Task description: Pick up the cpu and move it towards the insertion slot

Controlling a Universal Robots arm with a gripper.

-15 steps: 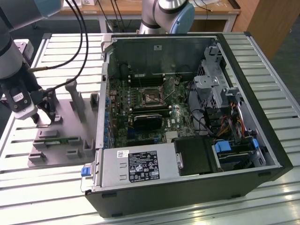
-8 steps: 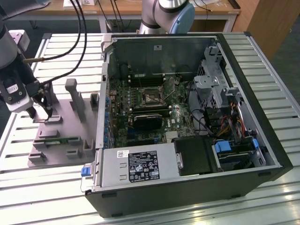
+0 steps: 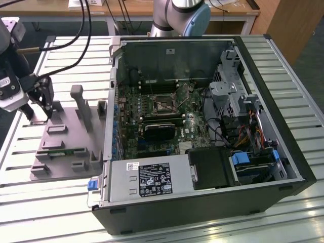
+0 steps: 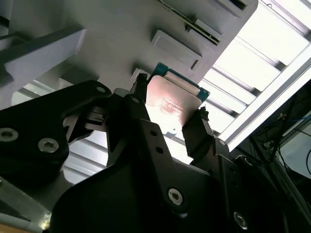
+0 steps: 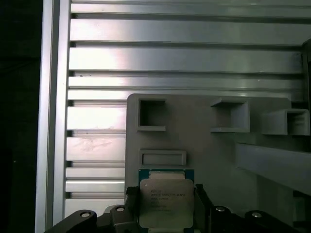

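My jaws are clenched on the cpu [image 4: 172,99] [image 5: 166,201]. My black fingers [image 4: 198,128] press two opposite edges, so the chip sits squarely between them in both wrist views. Whether it rests on the holder or hangs clear of it I cannot tell. It is a thin square with a shiny silver lid and a teal-green rim. Beneath it lies a matte grey moulded holder [image 5: 204,145] with boxy pockets, on the ribbed aluminium desk [image 5: 146,58]. In the exterior view the insertion slot [image 3: 163,104], a silver frame with a dark centre on the green motherboard [image 3: 131,114], lies well apart, toward the exterior view's right.
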